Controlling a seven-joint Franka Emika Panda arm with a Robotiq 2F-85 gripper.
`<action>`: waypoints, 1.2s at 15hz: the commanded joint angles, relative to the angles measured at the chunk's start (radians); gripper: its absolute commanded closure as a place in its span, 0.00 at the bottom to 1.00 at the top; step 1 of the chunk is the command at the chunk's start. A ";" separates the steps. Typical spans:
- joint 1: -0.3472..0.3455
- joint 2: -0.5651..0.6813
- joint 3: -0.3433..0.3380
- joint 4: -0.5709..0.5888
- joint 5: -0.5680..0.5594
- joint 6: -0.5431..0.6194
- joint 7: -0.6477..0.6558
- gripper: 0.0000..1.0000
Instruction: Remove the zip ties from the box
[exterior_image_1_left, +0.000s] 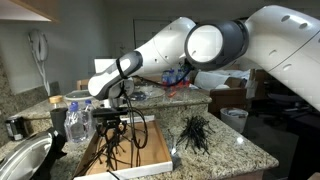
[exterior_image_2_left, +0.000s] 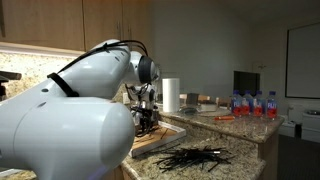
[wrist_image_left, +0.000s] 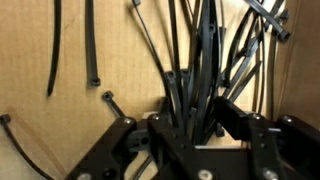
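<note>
The box (exterior_image_1_left: 152, 150) lies on the granite counter, and its brown cardboard bottom (wrist_image_left: 25, 110) fills the wrist view. A bunch of black zip ties (wrist_image_left: 200, 60) stands up from it, with a few loose ones (wrist_image_left: 92, 50) lying flat to the left. My gripper (wrist_image_left: 197, 125) reaches down into the box (exterior_image_2_left: 152, 141), its two fingers (wrist_image_left: 237, 115) still open and closing around the bunch. In both exterior views the gripper (exterior_image_1_left: 112, 122) (exterior_image_2_left: 147, 120) is low over the box, ties (exterior_image_1_left: 122, 140) splaying beneath it. Another heap of zip ties (exterior_image_1_left: 195, 132) (exterior_image_2_left: 195, 157) rests on the counter beside the box.
A clear plastic container (exterior_image_1_left: 78, 120) and a round metal object (exterior_image_1_left: 22, 158) sit next to the box. A paper towel roll (exterior_image_2_left: 170, 95) stands behind it. Water bottles (exterior_image_2_left: 250, 103) line the far counter. The counter edge (exterior_image_1_left: 230, 162) is close to the heap.
</note>
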 joint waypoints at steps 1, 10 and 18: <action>0.016 0.011 -0.009 0.016 -0.029 -0.055 0.048 0.79; 0.024 -0.005 -0.016 0.017 -0.033 -0.102 0.043 0.93; 0.032 -0.082 -0.029 -0.043 -0.030 -0.061 0.050 0.93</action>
